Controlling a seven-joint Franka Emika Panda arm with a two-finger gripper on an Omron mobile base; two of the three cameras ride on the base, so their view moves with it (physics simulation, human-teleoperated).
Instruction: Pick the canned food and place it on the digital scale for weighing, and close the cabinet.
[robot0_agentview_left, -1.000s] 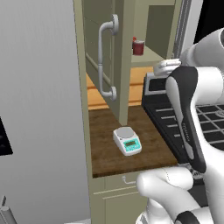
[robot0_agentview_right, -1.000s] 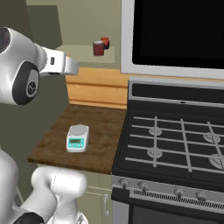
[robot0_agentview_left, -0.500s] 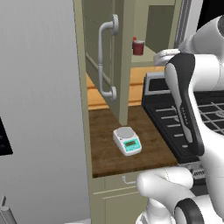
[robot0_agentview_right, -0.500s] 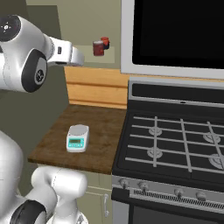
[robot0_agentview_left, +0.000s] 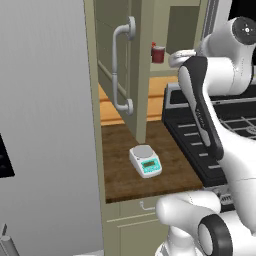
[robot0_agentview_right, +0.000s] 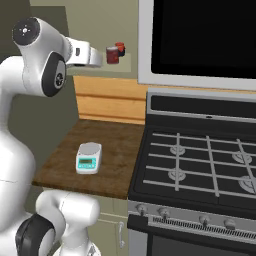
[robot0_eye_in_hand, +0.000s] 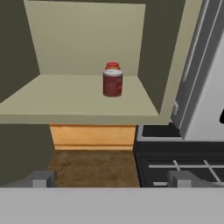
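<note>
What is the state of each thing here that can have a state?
cabinet: door open.
canned food: upright on the cabinet shelf, not held.
digital scale: on the counter, plate bare.
gripper: open, short of the can, holding nothing.

One canned food (robot0_eye_in_hand: 113, 84) stands upright at the centre of the hand view, on the cabinet (robot0_eye_in_hand: 78, 94) shelf. One tiny bright red object (robot0_eye_in_hand: 112, 66) shows just behind it, touching or not I cannot tell. One digital scale (robot0_agentview_left: 145, 161) lies on the wooden surface (robot0_agentview_left: 120, 165), lower middle of the left base view. One cabinet door (robot0_agentview_left: 127, 70) hangs open, carrying one grey bar handle (robot0_agentview_left: 119, 70). One stove (robot0_agentview_right: 200, 165) fills the right of the right base view, with four knobs (robot0_agentview_right: 202, 220) along its front.
</note>
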